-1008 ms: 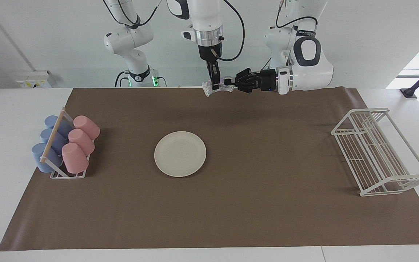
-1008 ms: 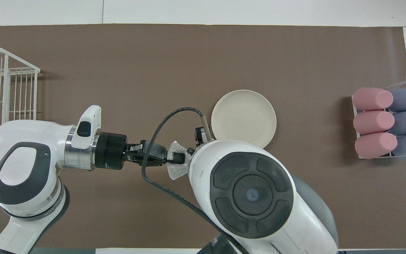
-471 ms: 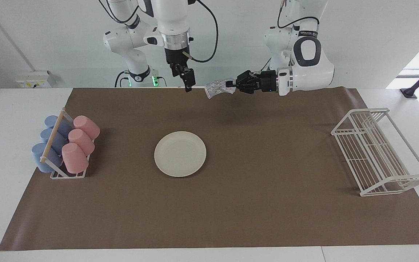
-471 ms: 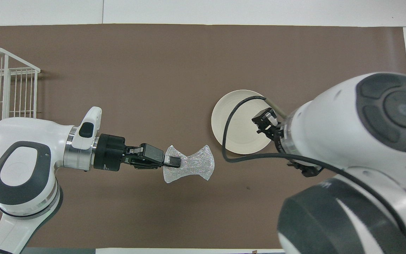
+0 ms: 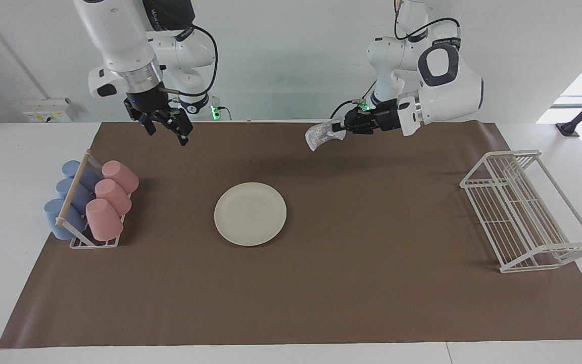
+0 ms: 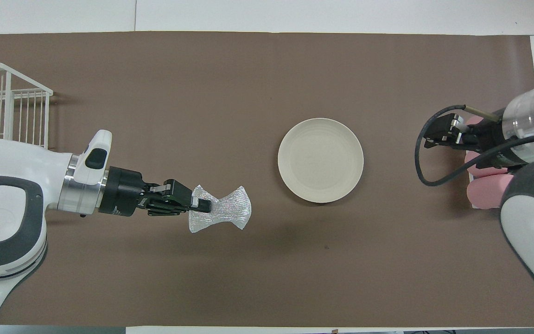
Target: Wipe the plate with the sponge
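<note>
Sponge (image 6: 223, 213) pinched in left gripper (image 6: 200, 204) beside plate (image 6: 321, 160), on its way to the white rack; right gripper (image 5: 165, 127) spread, prob. empty (moving).

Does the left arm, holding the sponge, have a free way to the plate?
Probably yes. The left gripper holds the sponge up over bare mat, and nothing lies between it and the plate. The right gripper hangs open near the cups' rack.

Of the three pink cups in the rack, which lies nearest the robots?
The pink cup at the rack's robot-side end; the other two pink cups lie farther away.
</note>
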